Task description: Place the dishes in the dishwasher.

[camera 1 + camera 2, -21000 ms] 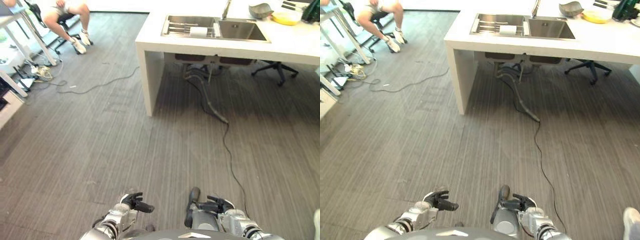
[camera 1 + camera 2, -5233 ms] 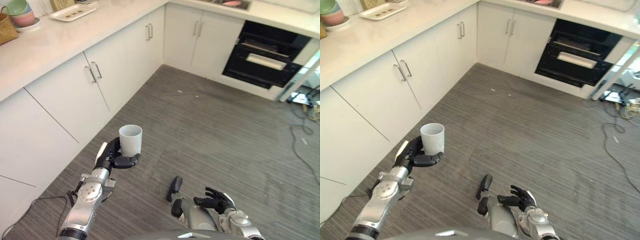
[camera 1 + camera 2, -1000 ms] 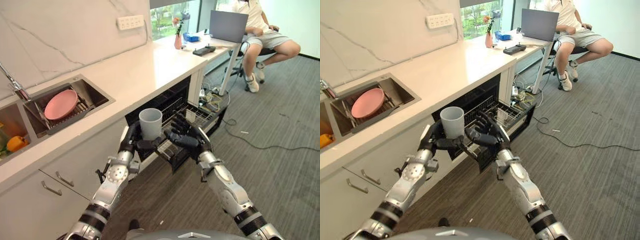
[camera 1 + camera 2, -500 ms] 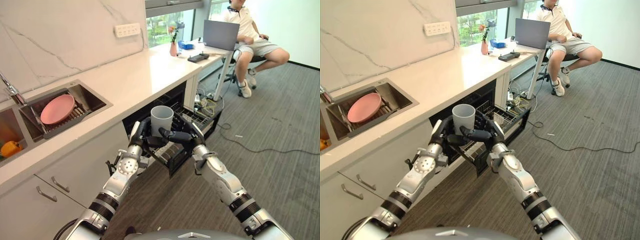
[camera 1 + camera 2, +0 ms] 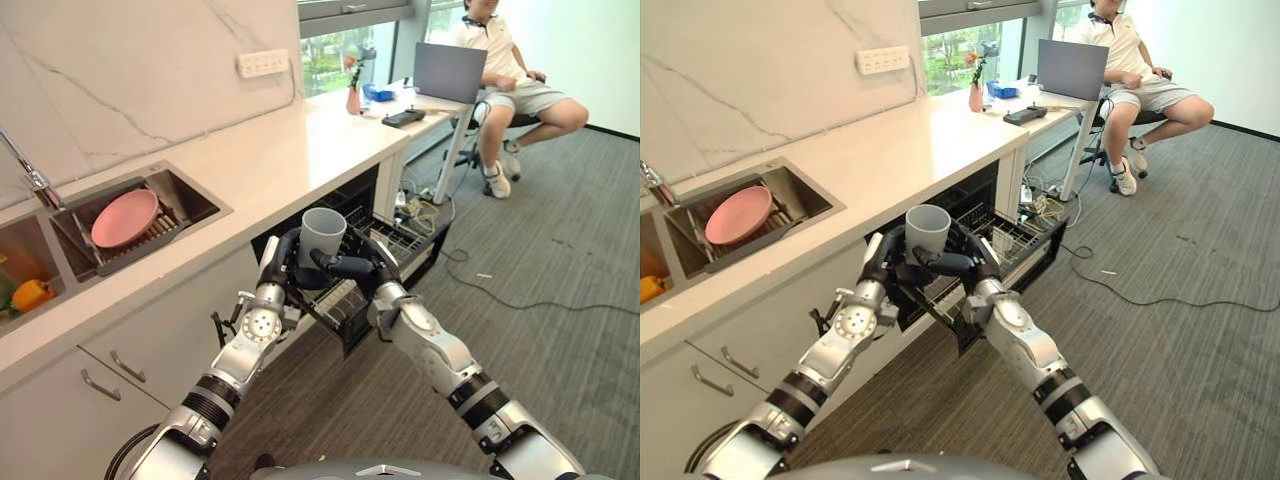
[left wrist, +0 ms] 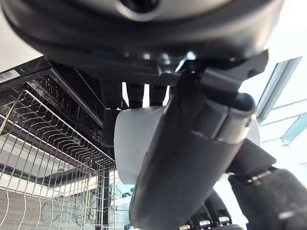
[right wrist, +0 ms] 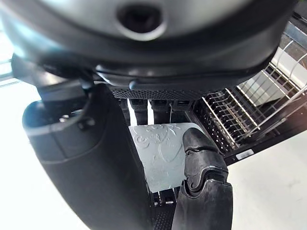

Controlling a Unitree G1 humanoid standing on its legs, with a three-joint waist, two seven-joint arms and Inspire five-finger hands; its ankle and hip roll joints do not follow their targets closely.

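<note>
A long white surface (image 5: 270, 150) runs along a marble-patterned wall, with white cabinet doors (image 5: 150, 345) below it. Set into the surface is a steel sink (image 5: 130, 215), where a round pink plate (image 5: 124, 217) leans in a rack. Under the surface, the dark dishwasher (image 5: 970, 205) stands open, and its wire rack (image 5: 1015, 235) is pulled out over the grey striped floor (image 5: 560, 330). At the far end of the surface, a person (image 5: 505, 60) sits on a chair behind an open laptop (image 5: 445, 72), with a small vase of flowers (image 5: 354, 98) and a dark flat object (image 5: 404, 117) nearby. In front of the dishwasher opening, above the pulled-out rack, a pale grey cup (image 5: 323, 232) is held upright with its mouth facing up. The left hand (image 5: 282, 265) is clamped on the cup, its fingers curled around the side nearest the cabinets. The right hand (image 5: 350, 268) meets the cup from the other side, and its wrist view shows fingers and thumb (image 7: 204, 158) still open against the cup's embossed wall. The two hands touch each other around the cup.
</note>
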